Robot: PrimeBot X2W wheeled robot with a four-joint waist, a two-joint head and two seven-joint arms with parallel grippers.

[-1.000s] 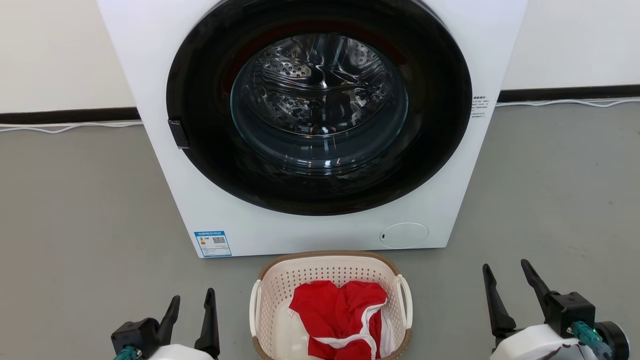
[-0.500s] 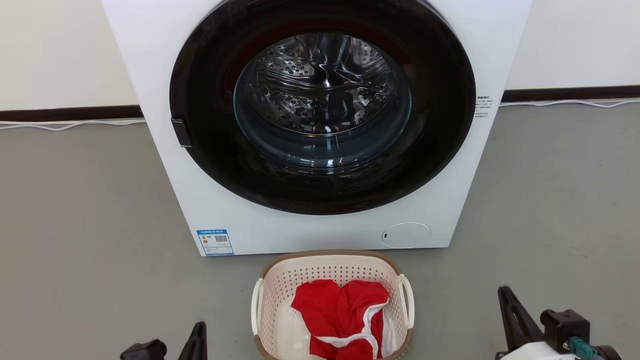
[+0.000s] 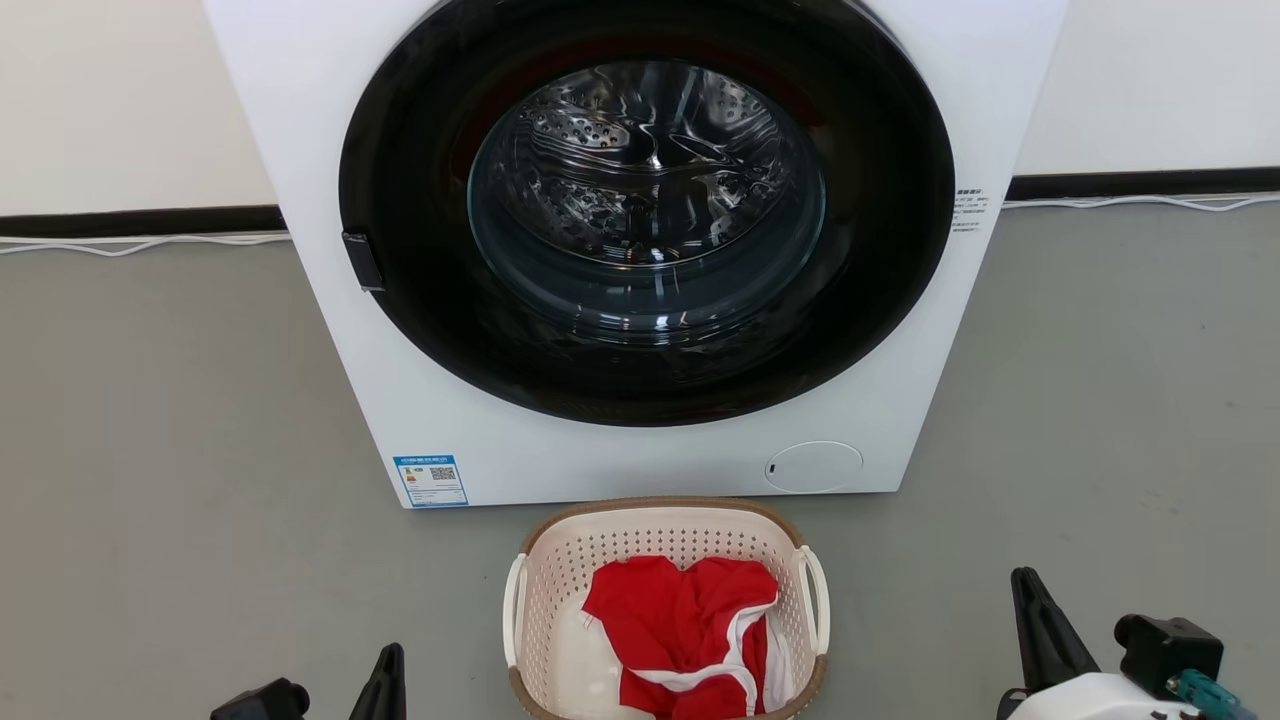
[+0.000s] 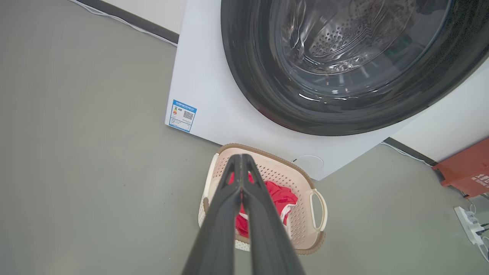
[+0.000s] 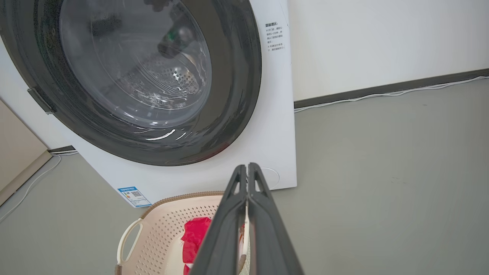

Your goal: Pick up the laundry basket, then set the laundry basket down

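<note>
We have closed both hands since a second ago: left hand (image 4: 241, 160) and right hand (image 5: 247, 168) now sit fingers together, holding nothing. The basket (image 3: 560, 560) rests on the floor before the washer (image 3: 330, 330), handles ungrasped, so we must reopen.

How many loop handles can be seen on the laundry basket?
2. One handle is on the left side of the laundry basket, the other handle on its right side. None seems hidden.
</note>
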